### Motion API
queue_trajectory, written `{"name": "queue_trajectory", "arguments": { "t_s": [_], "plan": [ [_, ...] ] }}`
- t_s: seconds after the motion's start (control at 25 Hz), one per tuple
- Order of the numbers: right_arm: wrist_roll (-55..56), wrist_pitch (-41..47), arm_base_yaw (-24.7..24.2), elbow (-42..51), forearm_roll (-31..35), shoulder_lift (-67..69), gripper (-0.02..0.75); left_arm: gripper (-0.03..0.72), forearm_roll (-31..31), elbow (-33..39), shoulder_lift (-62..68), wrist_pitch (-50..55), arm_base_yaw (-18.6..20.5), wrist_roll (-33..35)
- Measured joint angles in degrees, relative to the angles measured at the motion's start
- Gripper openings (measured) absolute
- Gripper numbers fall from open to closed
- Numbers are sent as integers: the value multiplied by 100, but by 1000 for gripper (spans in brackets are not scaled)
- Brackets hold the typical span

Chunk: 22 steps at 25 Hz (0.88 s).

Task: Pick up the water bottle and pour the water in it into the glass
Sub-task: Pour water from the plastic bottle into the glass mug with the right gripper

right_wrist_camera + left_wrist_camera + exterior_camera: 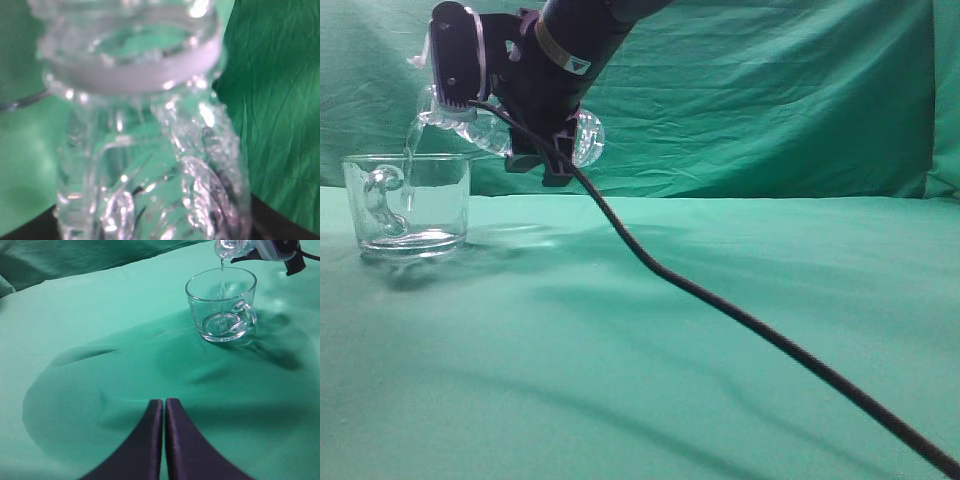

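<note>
Leftmost on the green-draped bench (740, 330) stands the glass (412, 205), upright, its handle facing the exterior camera. Above its rim, the water bottle (490, 128) lies tipped nearly flat, mouth at the left and slightly higher than its base. A thin stream of the water (222, 285) falls from the mouth into the glass and pools at the bottom. Further right, the right claw (535, 85) clamps the bottle around its body, with a black cable (740, 320) trailing down across the cloth. Separately, the left claw (164, 407) hangs low over bare cloth, fingers pressed together, holding nothing.
</note>
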Motion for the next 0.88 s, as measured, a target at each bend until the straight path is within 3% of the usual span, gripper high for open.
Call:
{"name": "queue_trajectory", "arguments": {
  "t_s": [0.88],
  "plan": [
    [-217, 79, 0, -162, 0, 0, 433, 0, 0, 0, 0, 0, 0, 0]
  ]
}}
